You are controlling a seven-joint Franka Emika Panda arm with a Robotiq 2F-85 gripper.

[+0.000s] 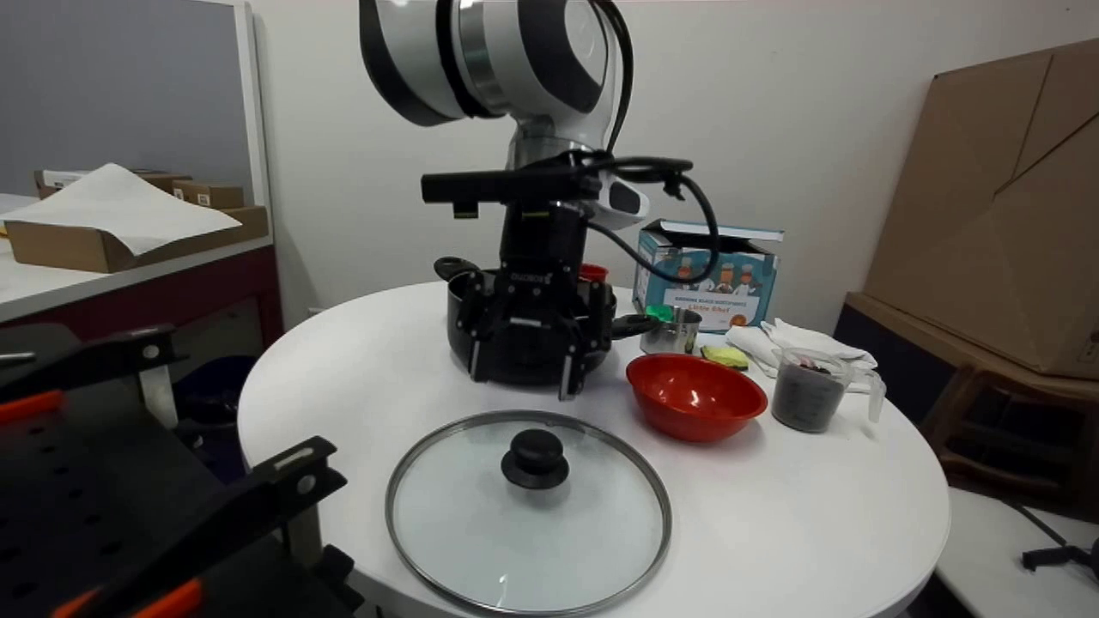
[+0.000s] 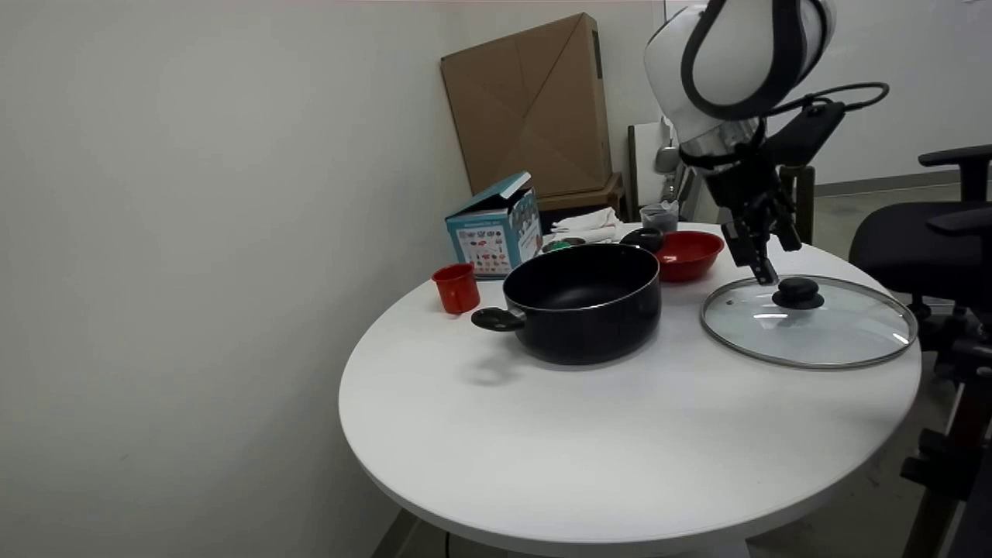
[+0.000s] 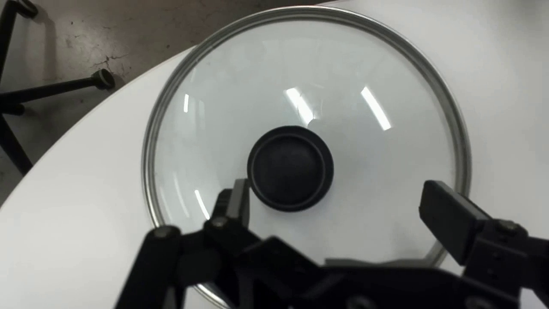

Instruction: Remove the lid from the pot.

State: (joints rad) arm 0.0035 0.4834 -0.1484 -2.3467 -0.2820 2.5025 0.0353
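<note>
The lid (image 1: 532, 528), clear glass with a metal rim and black knob, lies flat on the white table near its edge in both exterior views (image 2: 821, 333). In the wrist view the lid (image 3: 364, 107) fills most of the picture. The black pot (image 2: 585, 333) stands apart from it with its top uncovered; in an exterior view the pot (image 1: 458, 330) is partly hidden behind the gripper. My gripper (image 1: 522, 379) is open and empty, pointing down above the lid, beside the knob (image 2: 777, 260). In the wrist view the gripper (image 3: 336, 184) has its left fingertip close to the knob; whether they touch is unclear.
A red bowl (image 1: 695, 395) stands near the lid and pot. A measuring cup (image 1: 809, 390), metal cup (image 1: 672, 332), sponge (image 1: 725, 356), white cloth (image 1: 803, 339) and blue box (image 1: 721, 275) stand beyond it. A red mug (image 2: 457, 288) is by the pot's handle.
</note>
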